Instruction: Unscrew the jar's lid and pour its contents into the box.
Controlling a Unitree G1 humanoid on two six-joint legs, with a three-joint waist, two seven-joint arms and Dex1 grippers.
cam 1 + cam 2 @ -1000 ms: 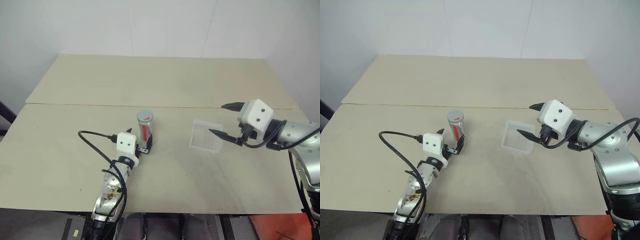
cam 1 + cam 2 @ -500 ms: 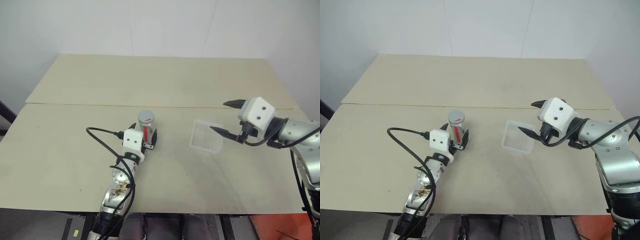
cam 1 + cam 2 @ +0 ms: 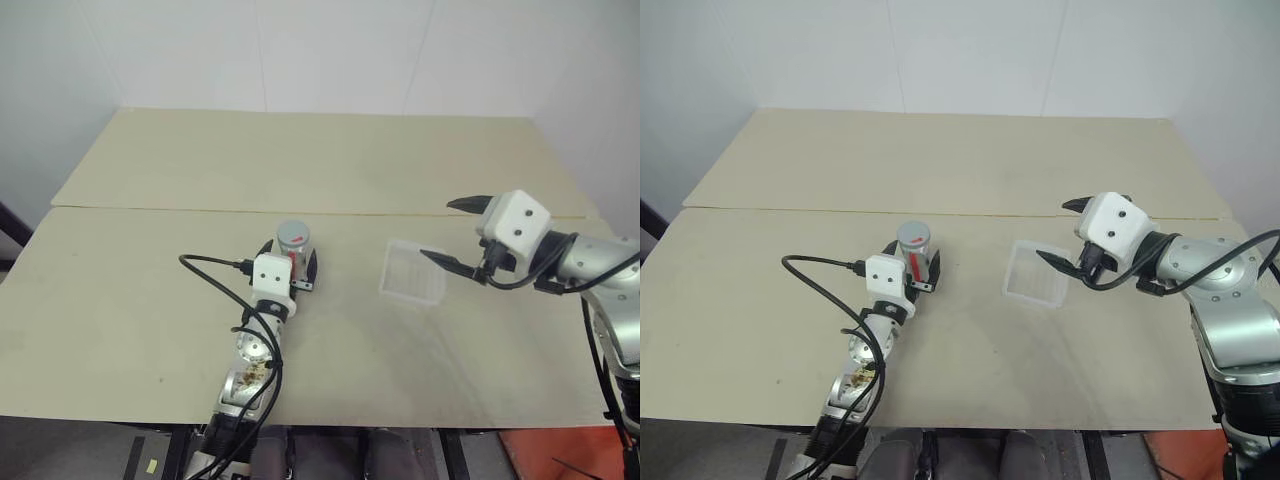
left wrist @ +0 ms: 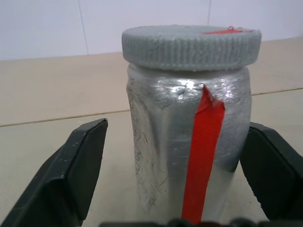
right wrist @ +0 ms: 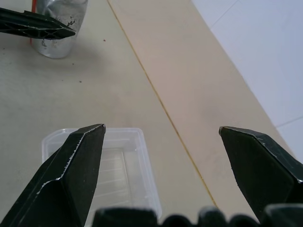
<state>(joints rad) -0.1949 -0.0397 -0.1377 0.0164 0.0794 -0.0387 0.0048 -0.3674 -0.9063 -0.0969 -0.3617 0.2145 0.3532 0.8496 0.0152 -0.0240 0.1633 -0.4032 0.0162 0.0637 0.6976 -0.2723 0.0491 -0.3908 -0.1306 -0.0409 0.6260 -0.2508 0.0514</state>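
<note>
Left gripper (image 3: 293, 272): at lower centre-left of the head view. We see its two black fingers (image 4: 75, 165) spread either side of the jar's body; in the left wrist view a gap shows on the left side only, so we judge it not yet pinching.

Jar (image 4: 189, 142): stands upright on the table (image 3: 130, 300), centre-left of the head view, between the left gripper's fingers. Silver-grey wrinkled foil-like skin, red vertical stripe down its side.

Lid (image 4: 191, 45): grey, ribbed around its edge, seated on top of the jar, with a small red mark. It looks screwed on.

Contents: hidden inside the closed jar; we cannot tell what is there.

Handling, jar: we judge it light and stiff, the shiny skin possibly slippery. We would take hold at mid-body, below the lid, firmly enough that it cannot spin.

Handling, lid: the ribbing should give good purchase; we would grip it across its rim from above.

Box (image 3: 412, 273): clear shallow plastic tray, right of centre in the head view, well apart from the jar. We judge it very light and easily nudged.

Right gripper (image 3: 458, 232): hovers at the right of the head view, just beyond the box's right edge, fingers (image 5: 71, 175) spread wide, holding nothing.

Far table: a seam crosses the surface behind the jar; a white wall lies beyond.
</note>
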